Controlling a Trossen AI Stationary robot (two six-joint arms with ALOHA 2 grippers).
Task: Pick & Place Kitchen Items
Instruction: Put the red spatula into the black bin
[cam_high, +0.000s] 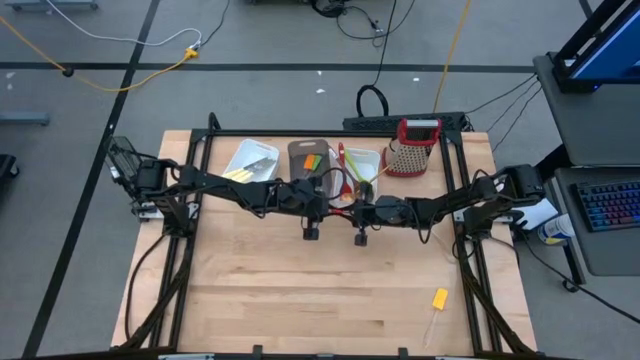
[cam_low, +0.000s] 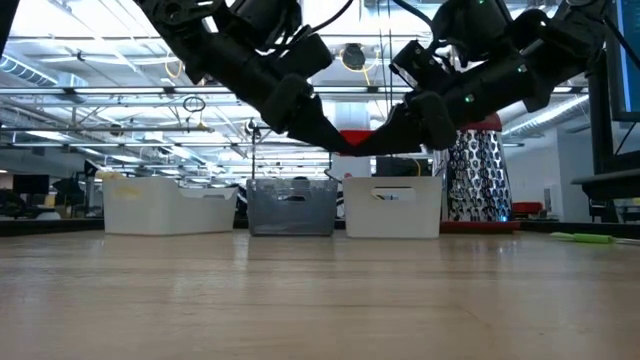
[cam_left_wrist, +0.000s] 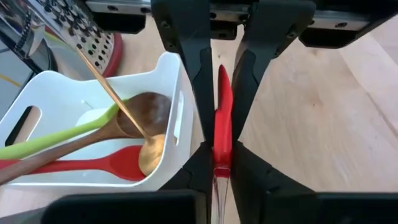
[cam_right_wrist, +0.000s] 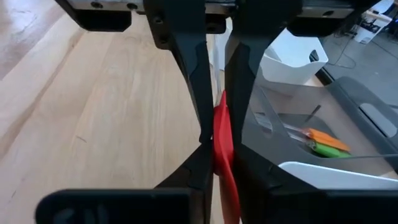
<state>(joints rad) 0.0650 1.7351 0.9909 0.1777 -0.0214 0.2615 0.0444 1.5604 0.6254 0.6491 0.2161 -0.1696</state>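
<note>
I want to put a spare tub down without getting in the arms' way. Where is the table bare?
The table is bare wood across its near half, from below the two grippers to the near edge, except the yellow spatula at near right. It is crowded at the far edge: three tubs, the grater, and the left gripper and right gripper both clamping a red utensil.

Red utensil (cam_left_wrist: 222, 118) pinched between both grippers: head partly visible between fingers in both wrist views; looks like a spatula. In low view only a red sliver shows between the arms.

White tub (cam_left_wrist: 177, 93) contents: red spoon (cam_left_wrist: 93, 167), green spoon (cam_left_wrist: 56, 138) and wooden spoon (cam_left_wrist: 106, 134) handles cut off by picture edge; gold spoon (cam_left_wrist: 149, 155) handle ends in front of the grater.

Box grater (cam_left_wrist: 81, 31) cropped at edge in left wrist view.

High view: items in left-hand tub (cam_high: 250, 160) too small to identify. Yellow spatula (cam_high: 438, 300) handle barely discernible against the table (cam_high: 300, 290).
</note>
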